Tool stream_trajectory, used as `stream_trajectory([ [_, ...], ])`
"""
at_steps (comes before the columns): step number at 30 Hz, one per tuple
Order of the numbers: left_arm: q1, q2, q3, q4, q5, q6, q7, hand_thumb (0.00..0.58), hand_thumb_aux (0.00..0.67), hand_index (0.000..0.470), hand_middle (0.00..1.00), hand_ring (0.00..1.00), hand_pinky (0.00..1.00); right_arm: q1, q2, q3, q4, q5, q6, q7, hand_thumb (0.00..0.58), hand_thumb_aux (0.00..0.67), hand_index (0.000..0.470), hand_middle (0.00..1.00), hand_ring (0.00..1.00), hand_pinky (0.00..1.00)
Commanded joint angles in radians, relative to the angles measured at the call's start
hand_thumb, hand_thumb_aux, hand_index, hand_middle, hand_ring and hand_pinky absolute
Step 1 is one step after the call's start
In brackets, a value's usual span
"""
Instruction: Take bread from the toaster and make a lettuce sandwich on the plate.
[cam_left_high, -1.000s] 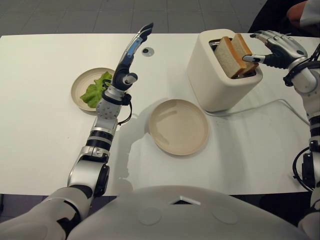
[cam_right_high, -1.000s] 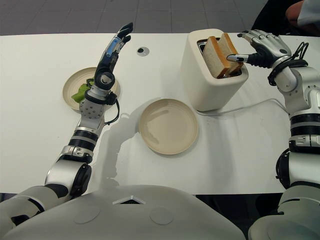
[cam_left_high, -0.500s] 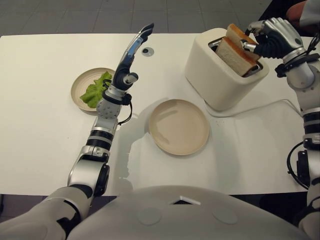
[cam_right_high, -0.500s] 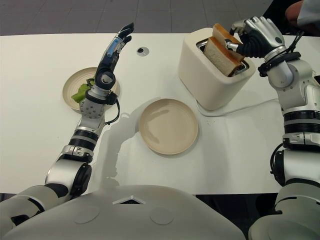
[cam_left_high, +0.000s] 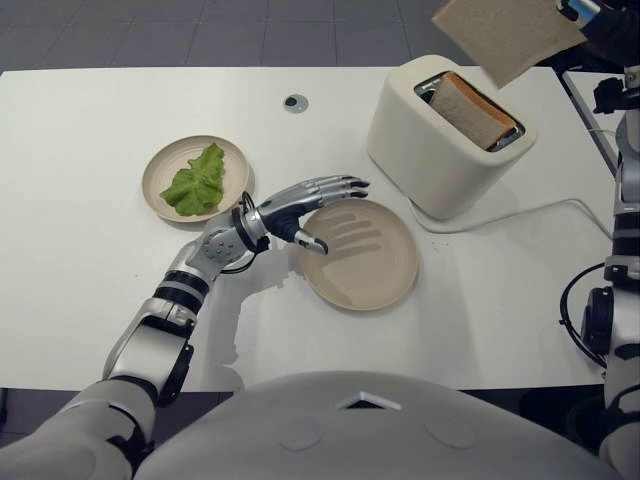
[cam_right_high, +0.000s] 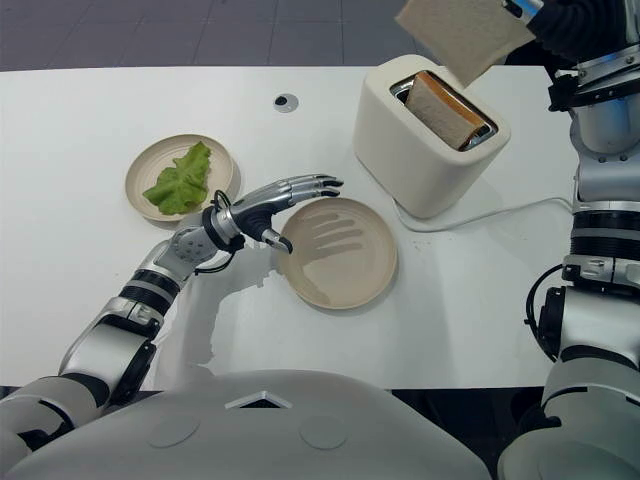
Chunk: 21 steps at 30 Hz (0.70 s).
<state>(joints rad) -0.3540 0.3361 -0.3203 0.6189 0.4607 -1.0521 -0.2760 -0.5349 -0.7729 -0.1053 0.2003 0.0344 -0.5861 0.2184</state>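
Note:
A white toaster (cam_left_high: 430, 150) stands at the back right of the table with one slice of bread (cam_left_high: 476, 110) in its slot. High above it hangs a second bread slice (cam_right_high: 458, 34), tilted, with my right hand (cam_right_high: 568, 22) shut on its right edge at the top of the view. The empty beige plate (cam_left_high: 380, 280) lies in the middle of the table. My left hand (cam_left_high: 300, 208) hovers low over the plate's left rim, open, fingers spread and pointing right. A green lettuce leaf (cam_right_high: 180, 180) rests on a small plate (cam_right_high: 148, 160) to the left.
The toaster's white cable (cam_left_high: 540, 208) runs right across the table from its base. A small round hole (cam_left_high: 294, 102) sits in the tabletop at the back. The table's right edge (cam_left_high: 590, 130) lies close beside the toaster.
My right hand has pulled one slice up out of the toaster and raised it high. My left hand has dropped from its raised pose by the lettuce to the plate's left rim.

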Motion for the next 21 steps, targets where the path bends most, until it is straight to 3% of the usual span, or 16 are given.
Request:
stream_trajectory([
  [1, -0.012, 0.038, 0.019, 0.007, 0.037, 0.026, 0.054, 0.000, 0.000, 0.000, 0.00, 0.00, 0.00, 0.095, -0.005, 0.050, -0.123, 0.183, 0.101, 0.223, 0.580, 0.670, 0.470, 1.00, 1.00, 1.00],
  [6, -0.032, 0.177, 0.142, -0.010, 0.109, 0.136, 0.216, 0.000, 0.000, 0.000, 0.00, 0.00, 0.00, 0.197, -0.018, 0.144, -0.157, 0.181, 0.177, 0.445, 0.580, 0.670, 0.470, 1.00, 1.00, 1.00],
  [10, -0.004, 0.330, 0.155, -0.046, 0.337, 0.375, 0.373, 0.000, 0.000, 0.000, 0.00, 0.00, 0.00, 0.211, 0.043, 0.301, -0.066, 0.011, 0.149, 0.535, 0.580, 0.670, 0.470, 1.00, 1.00, 1.00],
  [15, 0.024, 0.413, 0.157, 0.019, 0.345, 0.513, 0.385, 0.000, 0.000, 0.000, 0.00, 0.00, 0.00, 0.152, 0.175, 0.432, 0.110, -0.117, 0.135, 0.558, 0.580, 0.670, 0.470, 1.00, 1.00, 1.00],
  [20, 0.034, 0.437, 0.137, 0.054, 0.330, 0.597, 0.348, 0.000, 0.000, 0.000, 0.00, 0.00, 0.00, 0.098, 0.293, 0.465, 0.273, -0.150, 0.119, 0.543, 0.580, 0.670, 0.470, 1.00, 1.00, 1.00],
  [21, 0.034, 0.440, 0.131, 0.057, 0.333, 0.612, 0.343, 0.234, 0.152, 0.107, 0.00, 0.00, 0.00, 0.099, 0.314, 0.466, 0.278, -0.139, 0.120, 0.549, 0.580, 0.670, 0.470, 1.00, 1.00, 1.00],
])
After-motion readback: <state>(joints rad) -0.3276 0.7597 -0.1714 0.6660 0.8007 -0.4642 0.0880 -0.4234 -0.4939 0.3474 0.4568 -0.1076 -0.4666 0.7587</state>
